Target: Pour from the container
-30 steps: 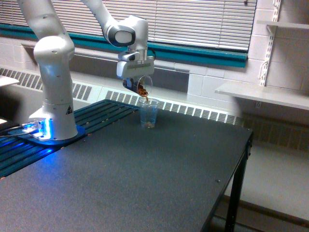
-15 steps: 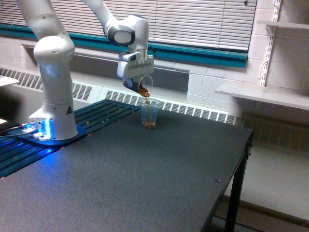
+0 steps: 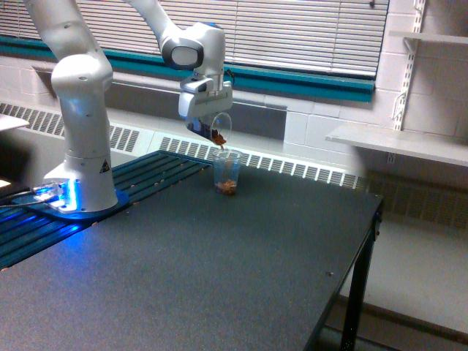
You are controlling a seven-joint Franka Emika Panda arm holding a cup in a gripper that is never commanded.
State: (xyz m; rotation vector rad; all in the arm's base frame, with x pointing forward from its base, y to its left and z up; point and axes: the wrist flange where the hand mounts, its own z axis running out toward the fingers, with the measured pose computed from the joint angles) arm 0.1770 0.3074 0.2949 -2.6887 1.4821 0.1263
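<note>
We see the container (image 3: 218, 130) tipped steeply on its side, held in the air just above the mouth of the slimmer bluish cup (image 3: 227, 172), with brown granules gathered at its lower lip. The gripper (image 3: 208, 121) has its fingers clamped against the container's wall, though the fingers themselves blur into the housing. The bluish cup stands upright on the dark table (image 3: 219, 278), brown granules at its bottom. A small triangular sticker on the arm's base (image 3: 80, 175) is too small to read. The arm's upper links are cut off by the top edge.
</note>
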